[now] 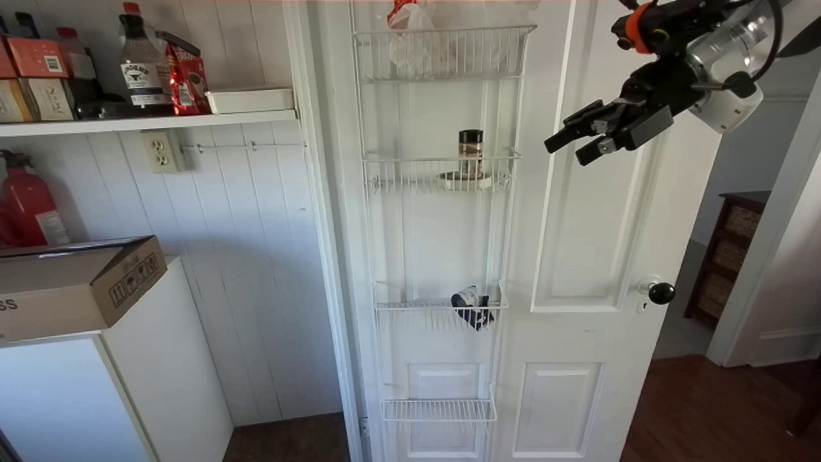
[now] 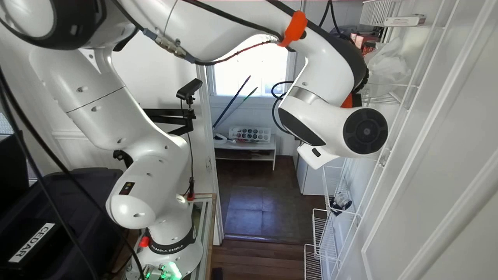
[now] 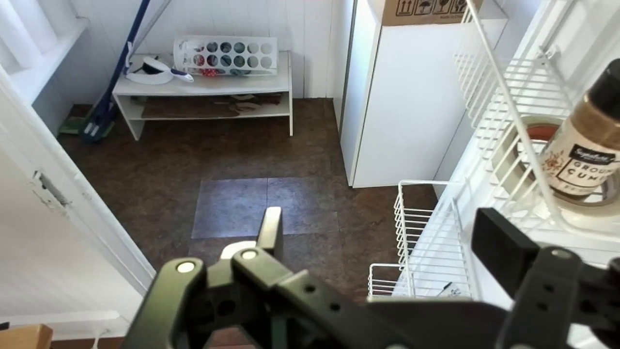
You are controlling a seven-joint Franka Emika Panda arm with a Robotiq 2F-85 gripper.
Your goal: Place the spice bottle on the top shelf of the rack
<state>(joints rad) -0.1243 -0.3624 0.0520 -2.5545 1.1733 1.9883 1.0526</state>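
Plainly, in an exterior view, the bottle (image 1: 471, 154) stands in a basket (image 1: 410, 172) left of the gripper (image 1: 574, 146). In an exterior view, the arm (image 2: 334, 124) hides the bottle; an upper basket (image 2: 377, 13) shows above the bag (image 2: 389, 66). Wrist view: fingers (image 3: 506, 249) gape wide, empty; the bottle's label (image 3: 588, 165) shows.

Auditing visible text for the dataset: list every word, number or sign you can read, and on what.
"CEDAR": white label on a dark box
"FRANKA EMIKA": robot base
"Signature", "GROU…", "CUM…": spice bottle, words running out of sight
"…NDERS": big bottle on wall shelf
"…SS", handling signs (arrows, umbrella, glass), tiny "Made in China": cardboard box
Too small or blurred: red bag, fire extinguisher, shelf boxes, arm sticker, small white box.
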